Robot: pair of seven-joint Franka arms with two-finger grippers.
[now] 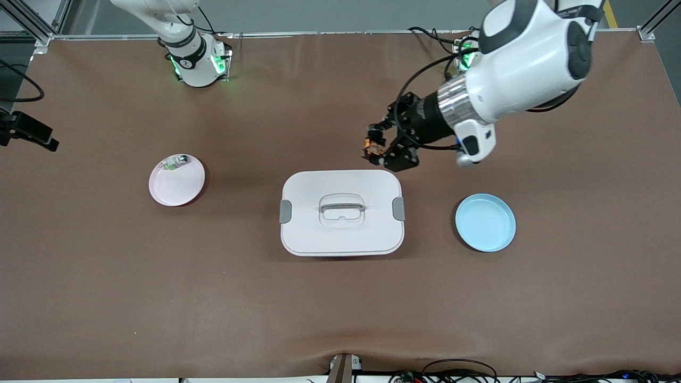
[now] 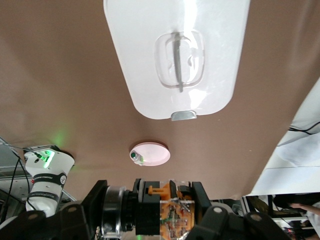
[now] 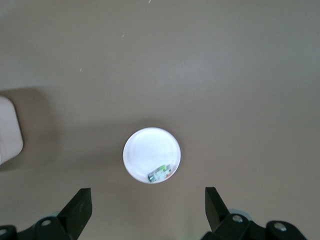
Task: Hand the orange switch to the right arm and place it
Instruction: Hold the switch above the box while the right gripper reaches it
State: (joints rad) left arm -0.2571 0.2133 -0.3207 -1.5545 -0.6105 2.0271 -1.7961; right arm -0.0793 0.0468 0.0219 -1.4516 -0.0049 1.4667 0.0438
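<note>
Over the brown table, just above the edge of the white rectangular lidded plastic box point(image 1: 341, 211) that lies farther from the front camera, your left gripper point(image 1: 375, 150) hangs in the air clamped on the stubby black switch with the orange end point(image 1: 368, 144), so the task's part is aloft and not on any plate. Your right gripper point(image 3: 146, 210) is at the left edge of the front view; its wrist camera looks straight down at the small round pink plate point(image 1: 176, 180) near the right arm's end of the table, fingers point(image 3: 79, 207) spread wide and holding nothing. Judge the handover as the risky step: the switch is mostly exposed but held between the left fingertips, so the right gripper has to pinch it close to them, and a release timed too soon would likely drop it onto the box lid or the table, where a short cylinder could roll. The two grippers could also knock together in so tight a meeting. Placement carries its own hazard, since the pink plate already holds a small clear, green and silver part point(image 1: 175, 162) near its rim (a careless set-down could nudge it). Only the front view shows the round pale blue plate point(image 1: 485, 222) near the left arm's end. The left wrist view shows the orange grip up close and the grey latch point(image 2: 184, 116) on the box.
</note>
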